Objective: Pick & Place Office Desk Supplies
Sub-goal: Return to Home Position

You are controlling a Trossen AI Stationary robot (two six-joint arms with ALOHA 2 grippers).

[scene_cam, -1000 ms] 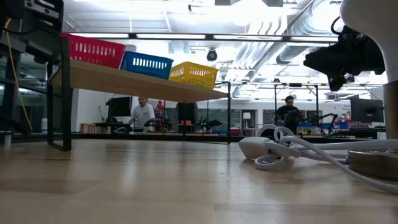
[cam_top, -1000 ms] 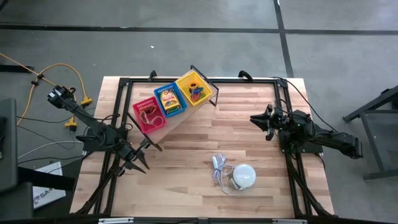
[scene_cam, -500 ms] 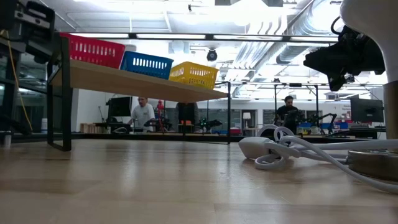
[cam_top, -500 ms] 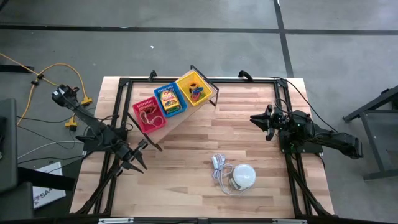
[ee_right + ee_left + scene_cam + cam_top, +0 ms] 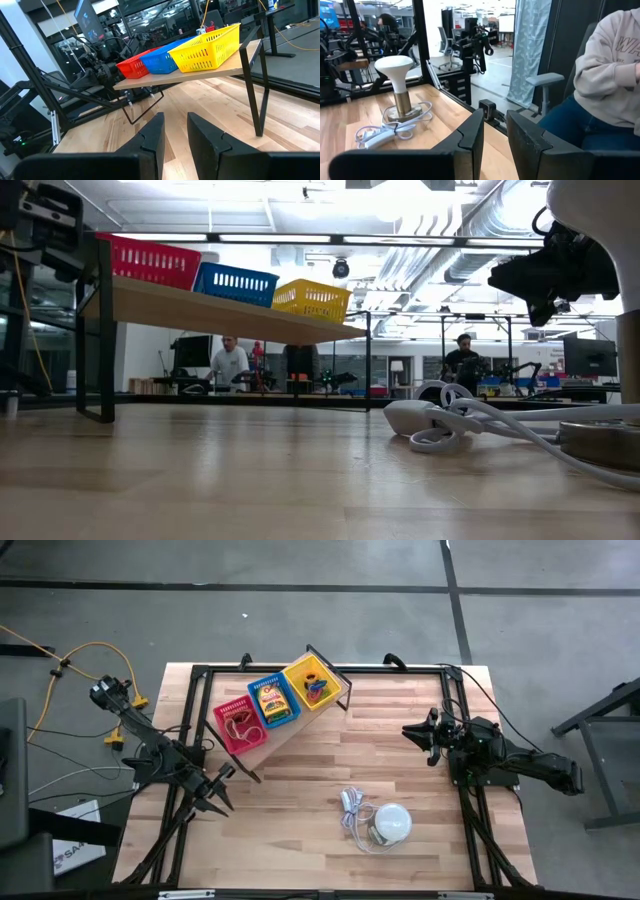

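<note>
Left gripper (image 5: 221,790) 8 o'clock, right gripper (image 5: 412,733) 3 o'clock, both parted, empty, lamp (image 5: 392,823) 5 o'clock, bins (image 5: 235,283) 11 o'clock, sweatshirt (image 5: 605,75) lettered "WA".

On the shelf (image 5: 200,305), bin walls hide the supplies (image 5: 273,700) from the low view; from above, those in the red bin (image 5: 252,738) are too small to tell apart.

Matt wood table (image 5: 400,740), plastic lattice bins (image 5: 235,284)
</note>
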